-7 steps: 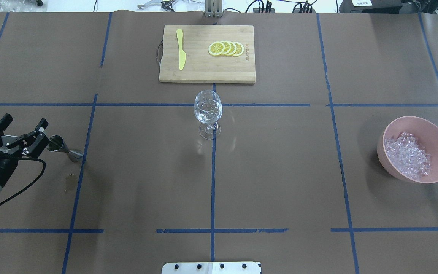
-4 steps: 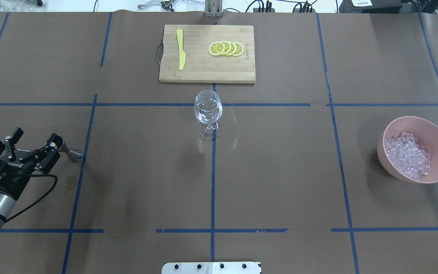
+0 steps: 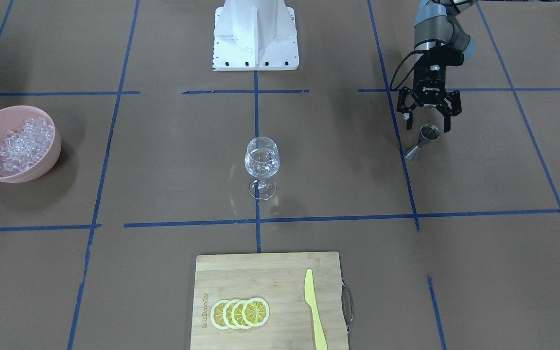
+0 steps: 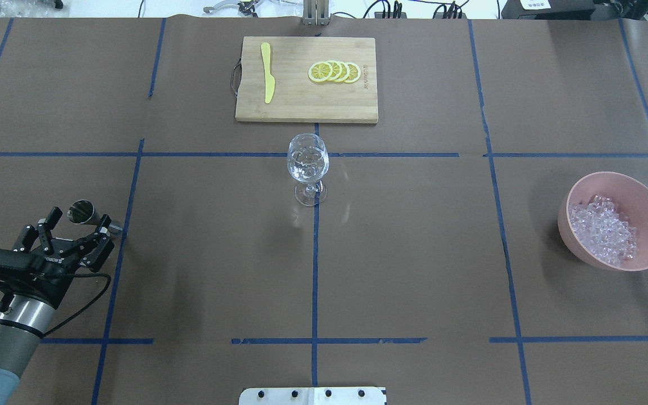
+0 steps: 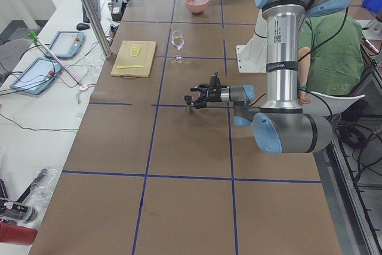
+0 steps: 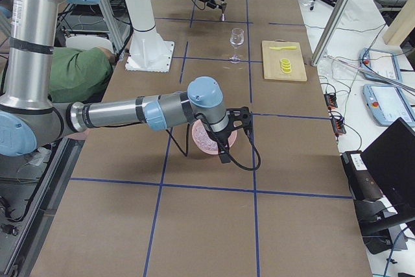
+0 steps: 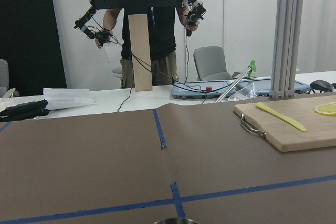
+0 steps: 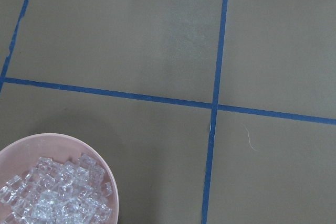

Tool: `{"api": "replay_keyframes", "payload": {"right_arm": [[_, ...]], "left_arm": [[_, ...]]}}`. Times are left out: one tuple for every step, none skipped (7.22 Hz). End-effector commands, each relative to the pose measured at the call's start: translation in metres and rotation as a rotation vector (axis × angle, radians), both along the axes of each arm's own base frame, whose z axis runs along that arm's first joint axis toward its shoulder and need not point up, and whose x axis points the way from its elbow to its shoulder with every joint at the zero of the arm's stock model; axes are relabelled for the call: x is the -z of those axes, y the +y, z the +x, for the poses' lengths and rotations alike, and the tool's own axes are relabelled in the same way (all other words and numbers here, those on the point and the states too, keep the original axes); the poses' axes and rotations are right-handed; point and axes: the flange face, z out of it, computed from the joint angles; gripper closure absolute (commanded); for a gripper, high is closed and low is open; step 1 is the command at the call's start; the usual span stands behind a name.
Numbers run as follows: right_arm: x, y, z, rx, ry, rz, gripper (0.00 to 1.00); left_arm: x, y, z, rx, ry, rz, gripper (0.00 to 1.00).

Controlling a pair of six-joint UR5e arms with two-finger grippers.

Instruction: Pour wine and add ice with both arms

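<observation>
Left side, near half of table (image 4: 414, 253): left gripper (image 4: 80, 219) is low over the surface, jaws spread wide, holding nothing. Jigger (image 3: 426, 137) stands just past the fingertips, in line with the gap. Can't tell if a finger touches it. The left wrist cam catches only the jigger's rim, at its bottom edge.

Centre: glass (image 4: 307, 163) is upright on the middle blue tape (image 4: 314, 270) line. The wine (image 3: 261, 165) is a little clear liquid low in the glass and hard to make out. Just beyond it, at the far edge, is the board (image 4: 306, 104). On it lie 1 yellow knife (image 4: 268, 73) at the left and 4 overlapping lemon slices (image 4: 335, 72) at the right.

Right side: pink bowl (image 4: 647, 208), well apart from the glass. The ice (image 4: 602, 228) is piled inside it, mostly toward its left wall.

Right gripper (image 6: 228, 141) shows only in the right side cam, hanging to the right of the bowl. It's spread wide. The right wrist cam shows no fingers, just the bowl and ice in its lower-left corner and bare table with 2 crossing tape lines.
</observation>
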Motion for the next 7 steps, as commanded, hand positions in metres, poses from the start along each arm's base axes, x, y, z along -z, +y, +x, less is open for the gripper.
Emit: {"api": "replay_keyframes", "payload": {"right_arm": [[0.000, 0.000, 0.000, 0.001, 0.000, -0.001, 0.00], [0.000, 0.000, 0.000, -0.001, 0.000, -0.001, 0.00], [0.000, 0.000, 0.000, 0.000, 0.000, 0.000, 0.00], [0.000, 0.000, 0.000, 0.000, 0.000, 0.000, 0.00], [0.000, 0.000, 0.000, 0.000, 0.000, 0.000, 0.00], [0.000, 0.000, 0.000, 0.000, 0.000, 0.000, 0.00], [0.000, 0.000, 0.000, 0.000, 0.000, 0.000, 0.00]], "left_arm": [[-0.019, 0.005, 0.014, -0.008, 0.012, -0.019, 0.00], [-0.024, 0.004, 0.025, -0.007, 0.013, -0.023, 0.00], [-0.026, 0.003, 0.027, -0.002, 0.011, -0.022, 0.00], [-0.028, 0.003, 0.027, -0.002, 0.007, -0.023, 0.01], [-0.032, 0.003, 0.028, -0.002, -0.001, -0.024, 0.02], [-0.034, 0.003, 0.028, -0.002, -0.004, -0.025, 0.08], [-0.034, 0.003, 0.026, -0.002, 0.012, -0.023, 0.20]]}}
